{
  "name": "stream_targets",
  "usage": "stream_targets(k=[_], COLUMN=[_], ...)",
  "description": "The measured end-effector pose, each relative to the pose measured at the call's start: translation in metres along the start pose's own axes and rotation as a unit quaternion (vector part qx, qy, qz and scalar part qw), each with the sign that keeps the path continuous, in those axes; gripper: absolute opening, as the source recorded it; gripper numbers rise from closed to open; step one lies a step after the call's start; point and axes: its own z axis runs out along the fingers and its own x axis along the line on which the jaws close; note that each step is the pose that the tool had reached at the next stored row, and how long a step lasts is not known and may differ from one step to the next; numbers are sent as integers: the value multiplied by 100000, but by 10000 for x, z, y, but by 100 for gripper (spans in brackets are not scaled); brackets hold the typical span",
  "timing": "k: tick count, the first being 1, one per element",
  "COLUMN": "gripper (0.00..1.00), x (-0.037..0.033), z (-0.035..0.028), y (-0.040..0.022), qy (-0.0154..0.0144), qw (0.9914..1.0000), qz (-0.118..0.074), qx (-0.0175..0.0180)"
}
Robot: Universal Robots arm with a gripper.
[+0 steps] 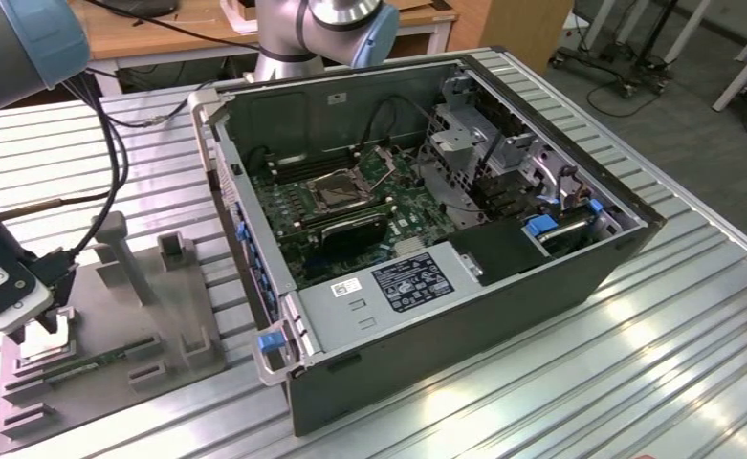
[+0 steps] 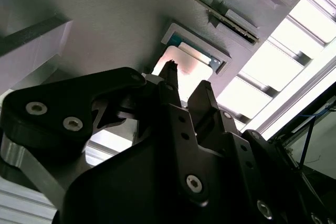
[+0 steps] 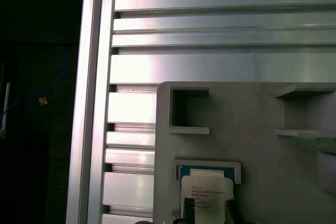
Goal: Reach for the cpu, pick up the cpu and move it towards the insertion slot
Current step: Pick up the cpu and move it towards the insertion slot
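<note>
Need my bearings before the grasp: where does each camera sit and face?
Exterior view: off the arm, high, looking down on computer case and tray; arm, claw show.
Second wrist view: behind the claw, facing the cpu in the tray.
First wrist view: on the wrist, facing tray, cpu, table.
Both wrist views share the cpu.

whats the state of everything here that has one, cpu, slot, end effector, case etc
cpu: lying flat in its recess in the tray, not lifted
end effector: low over the cpu
slot: dark centre, no chip in it
memory stick: standing on edge in the tray
case: open, side panel off
</note>
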Motion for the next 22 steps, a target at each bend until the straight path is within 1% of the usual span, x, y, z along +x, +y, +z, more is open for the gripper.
stream_targets(k=[6,12,18,19,20,21,22], gripper=[36,36,36,37,43,43,49], x=[0,0,1,1,0,0,0], z=[14,55,58,58,58,59,59], y=[-1,-2,-2,-2,-2,-2,-2], qy=[-2,-2,-1,-1,0,-1,-2], qw=[100000,100000,100000,100000,100000,100000,100000], qz=[0,-3,0,1,0,-1,-1], qx=[1,-1,-1,1,3,1,0])
